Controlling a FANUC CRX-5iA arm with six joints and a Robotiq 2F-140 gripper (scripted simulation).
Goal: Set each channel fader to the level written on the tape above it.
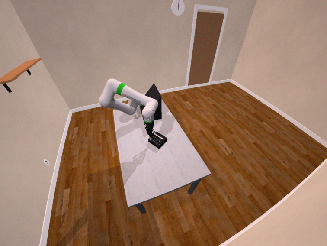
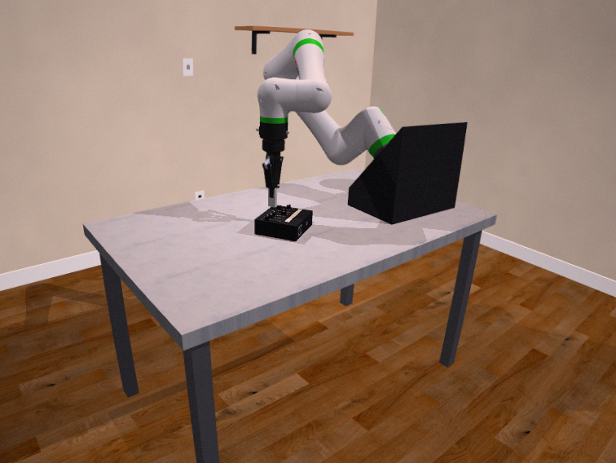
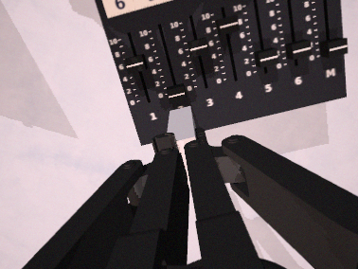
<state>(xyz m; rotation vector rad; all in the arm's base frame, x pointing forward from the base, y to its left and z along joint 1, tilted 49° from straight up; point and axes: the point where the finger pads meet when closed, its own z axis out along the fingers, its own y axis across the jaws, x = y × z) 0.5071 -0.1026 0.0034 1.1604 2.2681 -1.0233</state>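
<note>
The black lighting desk [image 1: 159, 140] [image 2: 284, 227] [image 3: 265, 101] stands on its feet near the middle of the table [image 1: 158, 174] [image 2: 199, 268]. In the wrist view the fader 1 cap [image 3: 135, 62] is near 6, the fader 2 cap [image 3: 176, 95] is at the bottom near 0, the fader 3 cap [image 3: 199, 46] is near 6, the fader 4 cap [image 3: 229, 24] is near 8, the fader 5 cap [image 3: 268, 58] and the fader 6 cap [image 3: 301, 47] are low, and the master cap [image 3: 336, 46] is low. The tape [image 3: 119, 5] shows a 6 over channel 1; the rest is cut off. My gripper [image 1: 150, 137] [image 2: 271, 200] [image 3: 184, 125] is shut and empty, its tip just in front of the fader 2 cap.
A large black wedge block [image 2: 413, 174] stands on the table behind the desk, by the arm's base. The table's edges are some way off from the desk on every side.
</note>
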